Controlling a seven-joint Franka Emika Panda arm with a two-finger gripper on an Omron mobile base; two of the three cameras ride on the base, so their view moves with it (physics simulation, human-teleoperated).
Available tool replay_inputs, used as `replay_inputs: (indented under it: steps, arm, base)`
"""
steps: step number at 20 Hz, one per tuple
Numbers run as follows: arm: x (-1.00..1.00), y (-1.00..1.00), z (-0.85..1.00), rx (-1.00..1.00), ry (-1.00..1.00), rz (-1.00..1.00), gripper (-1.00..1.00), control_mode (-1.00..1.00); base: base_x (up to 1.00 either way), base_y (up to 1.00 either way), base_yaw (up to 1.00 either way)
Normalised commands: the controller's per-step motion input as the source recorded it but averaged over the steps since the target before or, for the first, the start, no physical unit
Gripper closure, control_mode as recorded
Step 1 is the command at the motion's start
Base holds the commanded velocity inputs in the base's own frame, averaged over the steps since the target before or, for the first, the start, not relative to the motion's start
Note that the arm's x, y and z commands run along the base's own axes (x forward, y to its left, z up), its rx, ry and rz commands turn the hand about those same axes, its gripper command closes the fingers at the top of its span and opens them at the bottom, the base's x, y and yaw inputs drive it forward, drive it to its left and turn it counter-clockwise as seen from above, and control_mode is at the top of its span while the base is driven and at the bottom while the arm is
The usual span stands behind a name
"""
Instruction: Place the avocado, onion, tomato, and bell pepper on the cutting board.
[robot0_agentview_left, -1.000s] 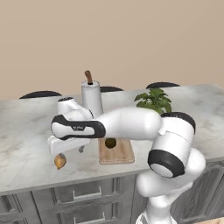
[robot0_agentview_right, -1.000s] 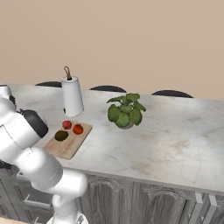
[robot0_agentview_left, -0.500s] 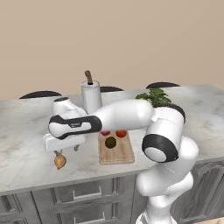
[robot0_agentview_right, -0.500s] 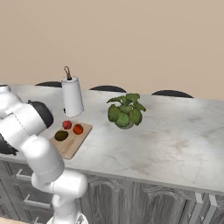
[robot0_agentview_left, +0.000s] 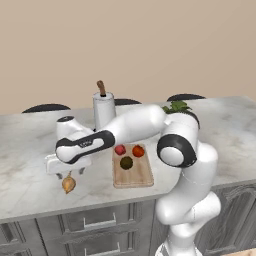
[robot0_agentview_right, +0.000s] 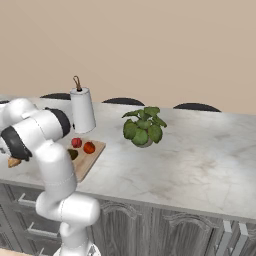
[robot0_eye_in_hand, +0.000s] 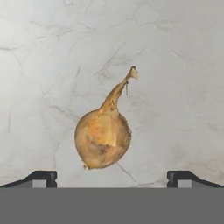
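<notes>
The golden-tan onion (robot0_agentview_left: 68, 184) lies on the marble counter left of the cutting board (robot0_agentview_left: 133, 174). My gripper (robot0_agentview_left: 70, 174) hangs just above it, open. In the hand view the onion (robot0_eye_in_hand: 103, 138) sits centred between my gripper's (robot0_eye_in_hand: 112, 178) wide-apart fingertips (robot0_eye_in_hand: 43, 177), its stem pointing away. On the board rest the dark avocado (robot0_agentview_left: 126, 162), a red vegetable (robot0_agentview_left: 120, 149) and an orange-red one (robot0_agentview_left: 138, 150); which is the tomato and which the bell pepper I cannot tell. From the right, the onion (robot0_agentview_right: 13, 161) peeks out behind my arm, beside the board (robot0_agentview_right: 88, 161).
A paper towel roll (robot0_agentview_left: 103, 110) stands behind the board. A leafy potted plant (robot0_agentview_right: 144, 127) sits to the right of it. The counter's front edge runs close below the onion. Dark chair backs line the far side of the counter.
The hand has shifted a little left to sit over the onion, and the forearm has swung back, uncovering the board. The jaws stay open. The vegetables have not moved.
</notes>
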Motion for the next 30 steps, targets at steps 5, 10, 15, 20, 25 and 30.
replay_inputs:
  steps: [5, 10, 15, 20, 25, 30]
  arm:
    - [0.13, 0.18, -0.27, -0.02, -0.01, -0.05, -1.00, -1.00]
    - [0.09, 0.07, -0.26, -0.01, 0.00, -0.05, -1.00, -1.00]
    - [0.00, 0.00, -0.22, -0.01, 0.00, -0.06, -1.00, -1.00]
    - [0.00, -0.03, -0.20, 0.00, 0.02, -0.07, -1.00, -1.00]
    - [0.00, -0.11, -0.22, 0.00, 0.03, -0.07, -1.00, -1.00]
    - [-0.03, -0.11, -0.25, 0.00, 0.05, -0.07, -1.00, -1.00]
  base:
    - [0.00, 0.00, 0.00]
    - [0.00, 0.00, 0.00]
    - [0.00, 0.00, 0.00]
    - [0.00, 0.00, 0.00]
    - [0.00, 0.00, 0.00]
    - [0.00, 0.00, 0.00]
